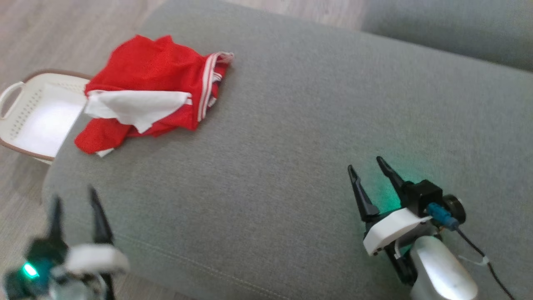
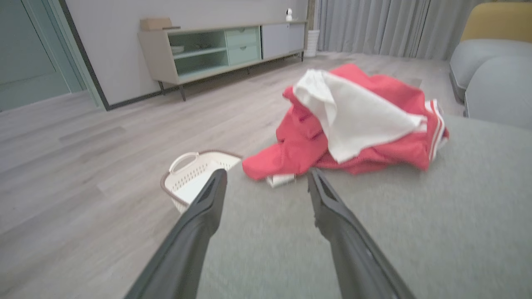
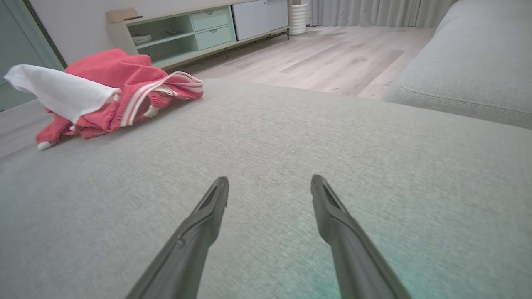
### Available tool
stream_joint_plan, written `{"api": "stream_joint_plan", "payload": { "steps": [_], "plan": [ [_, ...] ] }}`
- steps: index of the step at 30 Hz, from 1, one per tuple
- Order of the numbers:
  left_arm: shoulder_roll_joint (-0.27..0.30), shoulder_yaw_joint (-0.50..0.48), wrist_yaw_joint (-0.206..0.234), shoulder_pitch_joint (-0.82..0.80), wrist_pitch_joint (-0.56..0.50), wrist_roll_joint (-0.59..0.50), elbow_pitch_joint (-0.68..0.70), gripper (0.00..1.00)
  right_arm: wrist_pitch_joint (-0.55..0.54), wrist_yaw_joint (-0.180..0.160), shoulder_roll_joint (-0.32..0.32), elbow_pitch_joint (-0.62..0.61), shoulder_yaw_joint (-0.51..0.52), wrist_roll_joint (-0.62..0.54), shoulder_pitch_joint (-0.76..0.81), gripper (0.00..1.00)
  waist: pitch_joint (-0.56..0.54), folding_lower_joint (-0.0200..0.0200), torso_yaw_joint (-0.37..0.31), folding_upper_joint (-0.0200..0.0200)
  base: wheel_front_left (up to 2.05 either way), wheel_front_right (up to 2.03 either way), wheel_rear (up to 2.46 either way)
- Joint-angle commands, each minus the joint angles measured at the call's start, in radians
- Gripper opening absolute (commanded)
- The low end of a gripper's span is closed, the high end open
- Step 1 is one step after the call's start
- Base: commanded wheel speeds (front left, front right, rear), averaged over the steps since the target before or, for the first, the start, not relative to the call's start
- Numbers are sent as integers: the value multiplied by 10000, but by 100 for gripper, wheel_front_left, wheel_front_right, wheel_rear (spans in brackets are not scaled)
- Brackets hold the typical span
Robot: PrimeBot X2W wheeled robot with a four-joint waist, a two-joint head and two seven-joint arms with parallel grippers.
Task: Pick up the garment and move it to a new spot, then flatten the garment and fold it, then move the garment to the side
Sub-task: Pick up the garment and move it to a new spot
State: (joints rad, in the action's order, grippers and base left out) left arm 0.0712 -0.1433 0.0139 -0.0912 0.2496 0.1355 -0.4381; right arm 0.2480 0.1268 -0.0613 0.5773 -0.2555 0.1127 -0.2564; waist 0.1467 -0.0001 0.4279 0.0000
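Note:
The garment is a crumpled red piece with a white panel and white stripes, lying bunched at the far left of the grey cushion. It also appears in the left wrist view as the garment just beyond the fingertips, and in the right wrist view as the garment far off to the upper left. My left gripper hovers open at the cushion's near left corner, short of the cloth. My right gripper stands open over bare cushion at the lower right, holding nothing.
A white perforated basket sits on the wooden floor just left of the cushion, below the garment's edge. A second grey cushion lies at the back right. A low sideboard stands against the far wall.

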Motion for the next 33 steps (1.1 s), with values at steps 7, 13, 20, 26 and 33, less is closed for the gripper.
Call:
{"api": "stream_joint_plan", "payload": {
  "steps": [7, 13, 20, 26, 33],
  "plan": [
    [1379, -912, -638, -2316, 122, 56, 445, 100, 137, 39, -492, -658, -409, -121, -686, 100, 1442, 1, -883, 0, 0, 0, 0],
    [2687, -829, -1023, -4382, 23, 43, -1650, 100, 138, 39, -883, -1023, -498, -56, -923, 100, 2285, 1, -1657, 0, 0, 0, 0],
    [2957, -768, -1190, -5275, -739, 417, -3857, 100, 138, 39, -1035, -1027, -285, 16, -907, 100, 2546, 1, -2102, 0, 0, 0, 0],
    [2812, -607, -1320, -5593, -1477, 785, -5122, 86, 138, 39, -1009, -900, -265, 18, -889, 100, 2480, 1, -2111, 0, 0, 0, 0],
    [2865, -146, -1408, -5927, -1411, 843, -5344, 0, 138, 39, -813, -764, -325, 77, -934, 100, 2128, 1, -2058, 0, 0, 0, 0]
  ]
}}
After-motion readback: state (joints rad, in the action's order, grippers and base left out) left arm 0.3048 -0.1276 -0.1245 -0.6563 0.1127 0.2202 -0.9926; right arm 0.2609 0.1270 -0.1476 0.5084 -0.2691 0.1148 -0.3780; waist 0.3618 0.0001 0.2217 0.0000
